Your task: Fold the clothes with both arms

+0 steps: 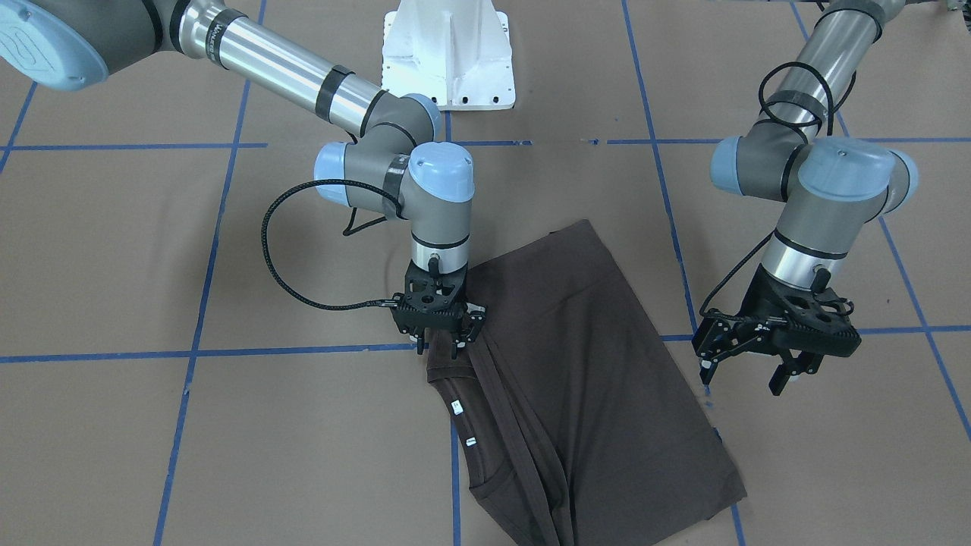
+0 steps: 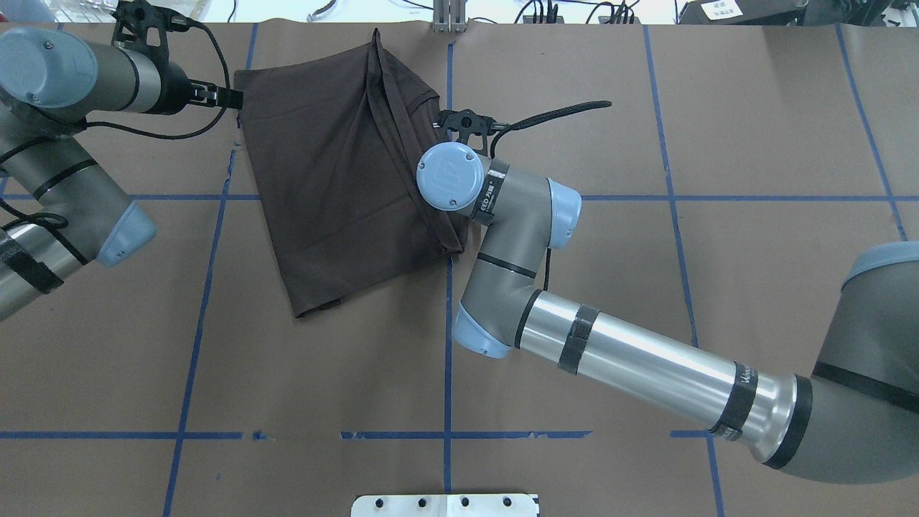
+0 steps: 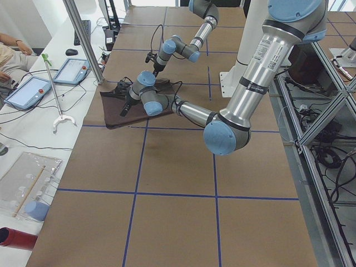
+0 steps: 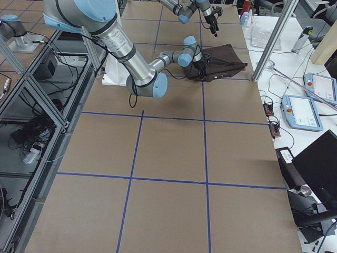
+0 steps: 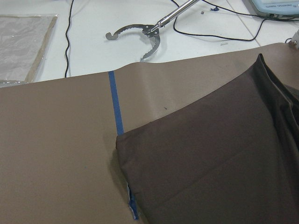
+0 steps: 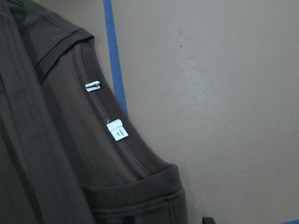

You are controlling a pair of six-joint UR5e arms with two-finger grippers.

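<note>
1. My brown paper bench (image 2: 574, 323), gridded with blue tape (image 2: 446, 345), spreads out in front.
2. The folded T-shirt (image 1: 592, 364) lies toward its far edge.
3. My right tool (image 1: 438, 347) stands open at the collar (image 6: 117, 140); my left tool (image 1: 747, 373) hangs open beside the shirt.
4. Beyond is a white desk (image 5: 84, 46) with cables (image 5: 69, 37).

Brown paper-covered table (image 2: 754, 108), blue tape lines (image 2: 446, 395) in grid; dark brown T-shirt (image 2: 330, 179) flat, folded, near far edge; white bolted pedestal base (image 1: 447, 53) at robot side.

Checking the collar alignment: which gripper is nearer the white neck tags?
Right. The right gripper is at the edge of the T-shirt, close to the neck tags; the left gripper hovers off the opposite side.
</note>
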